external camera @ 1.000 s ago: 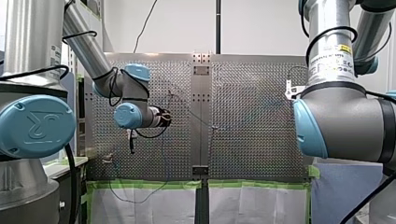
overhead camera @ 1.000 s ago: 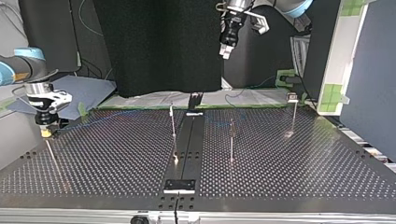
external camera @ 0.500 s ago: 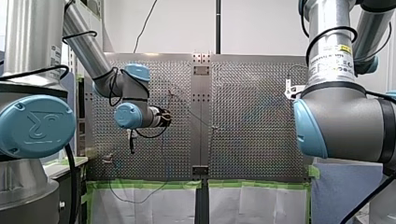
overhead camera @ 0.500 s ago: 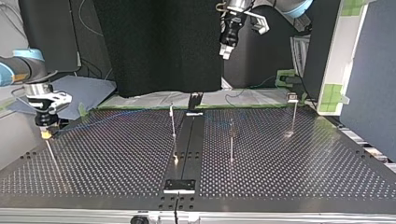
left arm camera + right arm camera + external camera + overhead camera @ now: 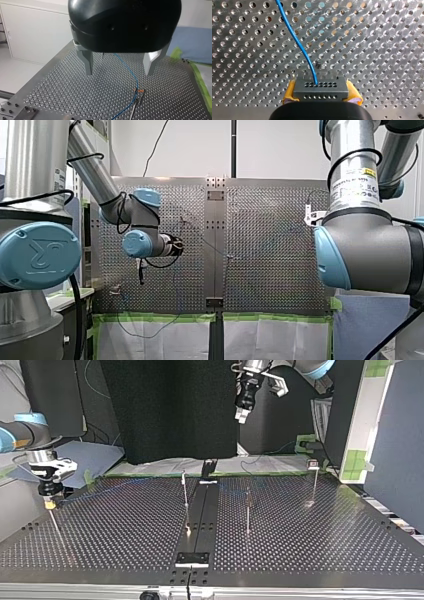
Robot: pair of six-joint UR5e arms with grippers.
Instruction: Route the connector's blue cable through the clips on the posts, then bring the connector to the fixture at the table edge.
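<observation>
Landmark: black centre rail [image 5: 199,510] down the perforated tabletop [image 5: 115,535], top view.

Far left of the rail: my right arm [image 5: 25,435], jaws clamped on the grey connector [image 5: 321,87], yellow pads [image 5: 290,92] tight on both its sides, low over the tabletop near its edge. Thin post [image 5: 55,527] right under the connector, contact not readable. Blue cable [image 5: 297,42] out of one hole in the connector's face, laid over the tabletop holes toward the rail.

Just left of the rail: slim upright post [image 5: 185,491], faint blue line near its top; clipped in or only passing, cannot tell.

At the rail's near end: small black plate [image 5: 192,558] by the tabletop edge.

Just right of the rail: second upright post [image 5: 247,512].

Well right of the rail: third post [image 5: 314,485] with a small clip head [image 5: 312,464].

High above the rail, slightly to its right: my left arm [image 5: 307,366], black body, metal fingers [image 5: 88,63] spread wide, jaws open, nothing between them, well clear of the tabletop.

Below those jaws in the left wrist view: the cable by an orange-tipped clip [image 5: 140,91] on a post top; touching or just beside, not clear; which post, cannot tell.
</observation>
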